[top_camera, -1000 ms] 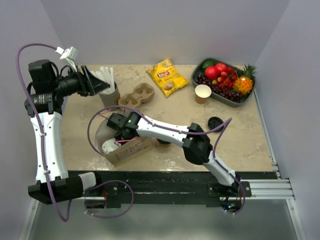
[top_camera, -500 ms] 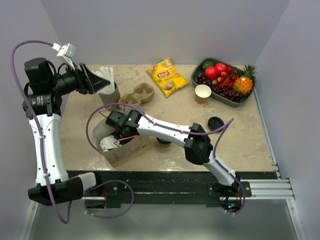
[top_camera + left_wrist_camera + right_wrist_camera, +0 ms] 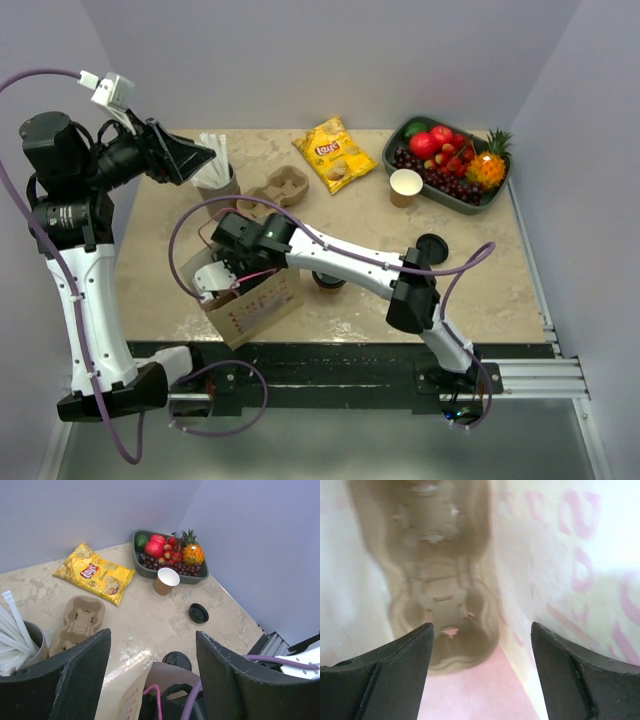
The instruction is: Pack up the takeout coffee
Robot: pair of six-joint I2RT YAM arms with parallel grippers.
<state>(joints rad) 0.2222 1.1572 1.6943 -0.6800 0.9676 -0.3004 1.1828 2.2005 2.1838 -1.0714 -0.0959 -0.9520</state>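
Observation:
The takeout coffee point(image 3: 328, 283), a tan cup under a black lid, stands on the table right of the paper bag point(image 3: 252, 304), partly hidden by my right arm. Its lid shows in the left wrist view point(image 3: 176, 659). My right gripper point(image 3: 222, 276) is open inside the bag. In the right wrist view the gripper point(image 3: 481, 630) holds nothing and hangs over a cardboard cup carrier point(image 3: 442, 600) lying in the bag, whose wall point(image 3: 560, 555) is close on the right. My left gripper point(image 3: 195, 158) is open and empty, raised at the far left, also seen in its wrist view point(image 3: 152, 635).
A lidless tan cup point(image 3: 405, 186) and a loose black lid point(image 3: 430, 247) sit on the right. A fruit tray point(image 3: 400, 140) is at the back right, and a chips bag point(image 3: 333, 152) at the back. A second cup carrier point(image 3: 275, 190) and a cup of straws point(image 3: 218, 175) are near the left gripper.
The right gripper has risen inside the bag, and the bag has tilted and slid toward the front edge. The left arm has risen and drawn back to the left.

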